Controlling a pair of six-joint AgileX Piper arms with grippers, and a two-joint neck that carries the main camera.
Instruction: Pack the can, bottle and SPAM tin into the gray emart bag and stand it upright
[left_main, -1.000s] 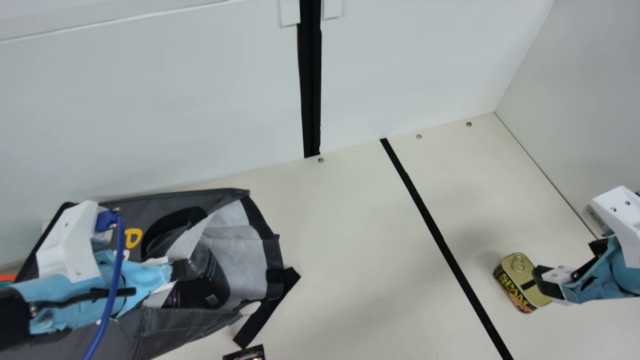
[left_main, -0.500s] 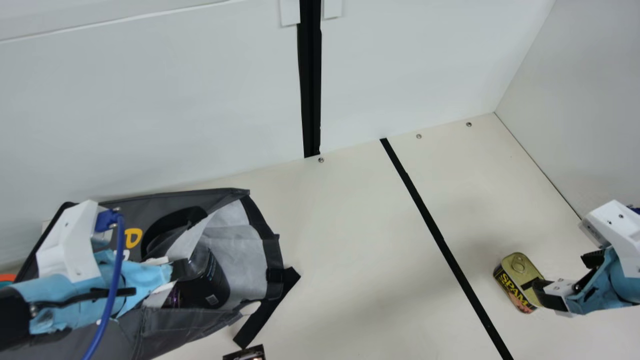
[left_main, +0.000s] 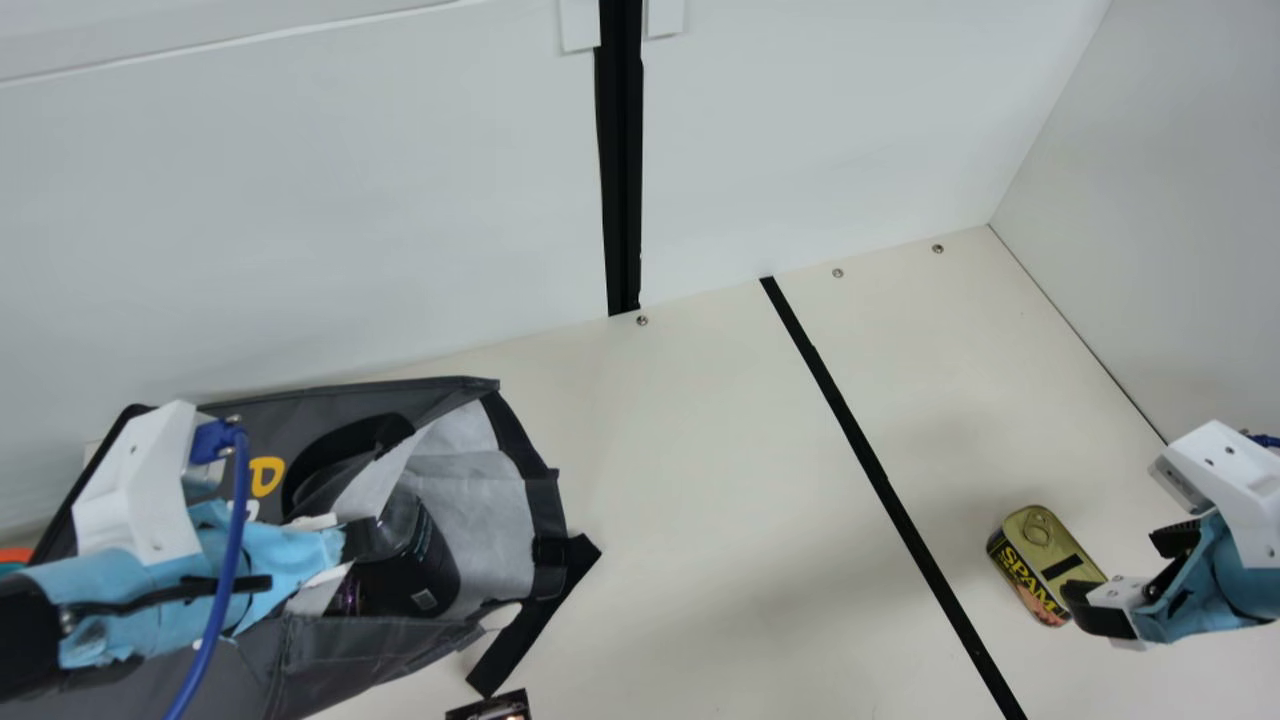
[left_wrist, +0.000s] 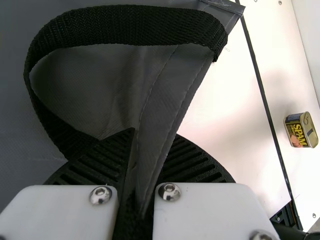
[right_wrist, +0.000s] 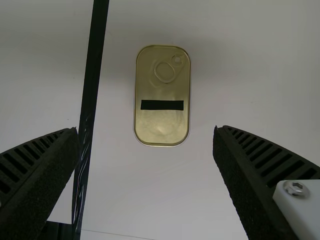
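At the left of the main view the gray bag (left_main: 330, 655) lies on its side, its mouth facing right. A dark bottle or can (left_main: 420, 570) rests inside. My left gripper (left_main: 365, 540) is at the bag's upper edge; in the left wrist view, the left gripper (left_wrist: 135, 175) is shut on a fold of the bag (left_wrist: 172, 95) beside the black handle. The SPAM tin (left_main: 1040, 560) stands on the table at right, pull-tab up. My right gripper (left_main: 1120, 575) is open above and beside it; in the right wrist view the tin (right_wrist: 161, 120) lies ahead of the open right gripper (right_wrist: 147, 145).
A black tape line (left_main: 880, 480) crosses the table between bag and tin. A small dark object (left_main: 495, 707) is at the main view's bottom edge, near the bag's black strap (left_main: 530, 620). White walls (left_main: 300, 200) stand at the back and right.
My right gripper has shifted a little toward the main view's bottom, still open, and uncovered more of the tin's top. My left gripper and the bag have kept still.
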